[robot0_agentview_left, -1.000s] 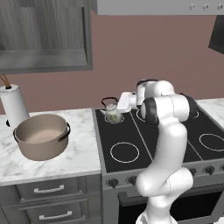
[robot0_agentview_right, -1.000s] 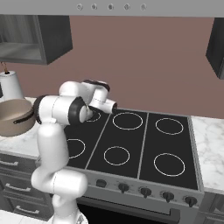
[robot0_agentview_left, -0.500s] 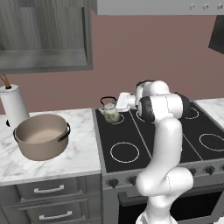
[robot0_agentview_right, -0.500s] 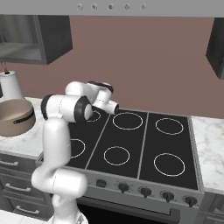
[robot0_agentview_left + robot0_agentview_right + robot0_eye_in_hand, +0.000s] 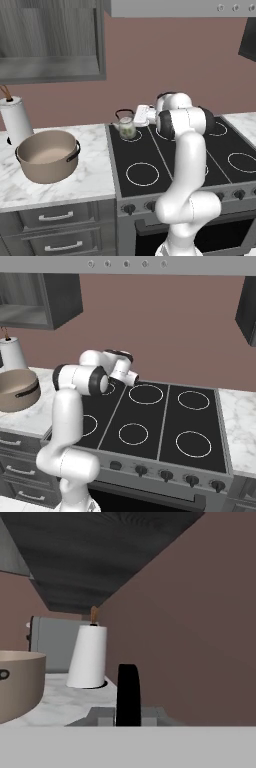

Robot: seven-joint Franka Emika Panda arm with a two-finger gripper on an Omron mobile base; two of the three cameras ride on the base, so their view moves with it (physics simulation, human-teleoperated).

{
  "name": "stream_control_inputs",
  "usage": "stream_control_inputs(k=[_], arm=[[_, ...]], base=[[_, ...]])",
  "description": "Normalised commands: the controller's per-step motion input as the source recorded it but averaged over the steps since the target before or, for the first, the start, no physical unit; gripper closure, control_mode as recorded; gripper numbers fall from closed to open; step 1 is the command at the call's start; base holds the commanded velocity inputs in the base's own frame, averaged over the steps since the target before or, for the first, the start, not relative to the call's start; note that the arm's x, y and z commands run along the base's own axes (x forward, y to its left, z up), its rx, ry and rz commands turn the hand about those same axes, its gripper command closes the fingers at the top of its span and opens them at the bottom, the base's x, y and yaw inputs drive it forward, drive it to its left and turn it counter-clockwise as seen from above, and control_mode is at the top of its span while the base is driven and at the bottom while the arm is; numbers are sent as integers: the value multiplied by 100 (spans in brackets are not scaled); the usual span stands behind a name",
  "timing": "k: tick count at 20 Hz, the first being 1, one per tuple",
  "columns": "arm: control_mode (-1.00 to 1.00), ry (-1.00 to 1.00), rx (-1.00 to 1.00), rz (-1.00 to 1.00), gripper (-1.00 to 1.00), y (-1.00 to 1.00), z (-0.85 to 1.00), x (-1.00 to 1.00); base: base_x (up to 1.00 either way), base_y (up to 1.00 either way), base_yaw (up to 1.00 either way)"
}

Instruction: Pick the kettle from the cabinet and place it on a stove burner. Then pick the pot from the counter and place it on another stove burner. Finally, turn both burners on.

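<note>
Gripper [image 5: 136, 116] clamping thin arched kettle [image 5: 126, 128] handle

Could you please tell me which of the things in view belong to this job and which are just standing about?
For the job:
- kettle, on a rear burner, gripper shut on its handle
- pot on the counter
- burners and knobs
- cabinet

Standing about:
- paper-towel roll
- drawers
</note>
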Motion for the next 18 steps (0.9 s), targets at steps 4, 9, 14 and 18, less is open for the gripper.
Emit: stream_control_inputs(k=[4, 9, 14, 18], arm=[[-100, 0, 0, 0, 100, -11, 0, 8], [-100, 0, 0, 0, 100, -9, 0, 7], [-100, 0, 0, 0, 100, -8, 0, 3], [-100, 0, 0, 0, 100, -9, 0, 0]], base=[[0, 0, 0], [0, 0, 0], [0, 0, 0], [0, 0, 0]])
